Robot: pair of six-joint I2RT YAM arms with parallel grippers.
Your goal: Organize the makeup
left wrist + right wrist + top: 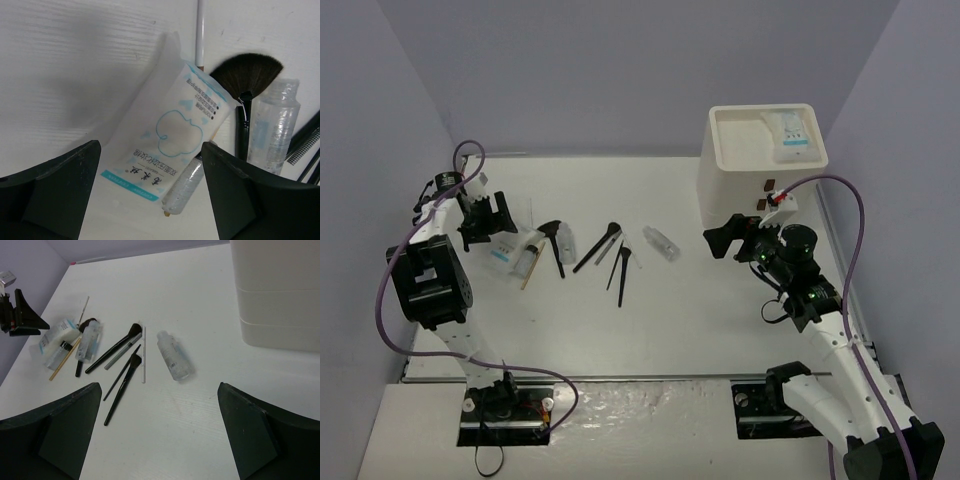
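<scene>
One white sachet with blue print (170, 135) lies on the table between my open left gripper's (150, 200) jaws, below them; it also shows in the top view (505, 255). A small clear vial (187, 185) lies on a thin wooden stick (530, 272) at the sachet's edge. A black fan brush (247, 75) and a larger clear bottle (272, 130) lie beside it. The second sachet (788, 135) lies on top of the box. Thin black brushes (112, 350) and a clear bottle (174, 355) lie mid-table. My right gripper (157, 435) is open and empty, above bare table.
The large white three-drawer box (760, 175) with brown handles stands at the back right, just behind my right gripper (730, 240). A thin white pencil (144, 355) lies among the brushes. Purple walls close in the table on the left, back and right.
</scene>
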